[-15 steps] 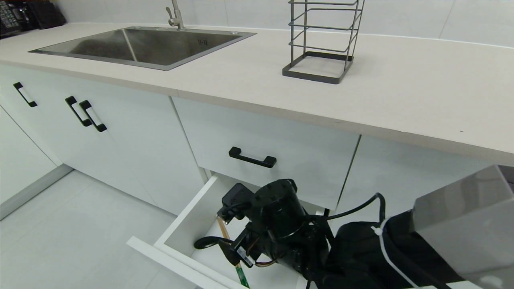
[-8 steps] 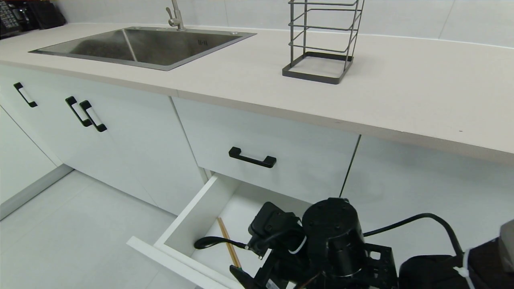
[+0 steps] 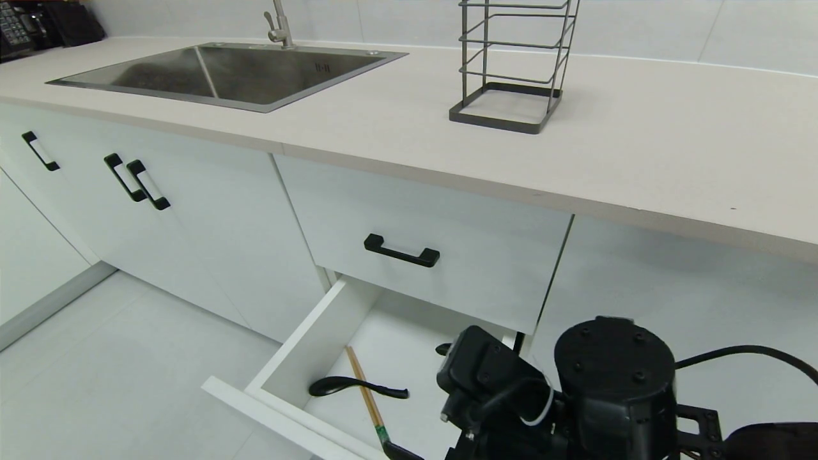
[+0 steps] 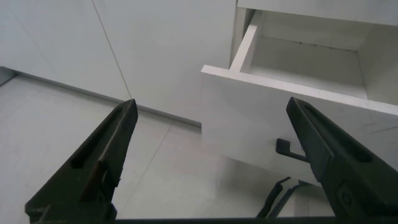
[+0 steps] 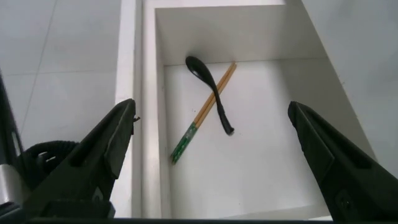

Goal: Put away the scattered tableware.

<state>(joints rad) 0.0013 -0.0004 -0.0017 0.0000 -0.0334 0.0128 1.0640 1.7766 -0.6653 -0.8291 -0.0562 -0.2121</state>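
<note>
The table (image 3: 639, 160) runs across the far side, with a sink (image 3: 223, 70) sunk into its far left and a wire rack (image 3: 511, 64) standing upright to the right of it. Below the table edge, the lower drawer (image 3: 307, 358) is pulled out toward the near side under a closed upper one. It probably slides easily on its runners, so a flat push on its front panel (image 4: 298, 118) or on the dark handle (image 4: 289, 149) there should shut it. The right pincer (image 5: 210, 107) hangs above the open drawer with its fingers spread wide apart and nothing between them. The left pincer (image 4: 211, 102) is low beside the drawer front, also spread wide and empty. The tableware lies inside, toward the drawer's left. A black spoon (image 5: 208, 87) has its bowl by the left wall and its curved handle crossing a pair of chopsticks (image 5: 208, 109), apparently lying over them. The spoon looks stiff, light and smooth, so it may slip; the middle of the handle is the best place to take it. The chopsticks are thin, rigid and very light, green ends nearest, and likely to roll or split apart; they should be pinched together near the middle.
</note>
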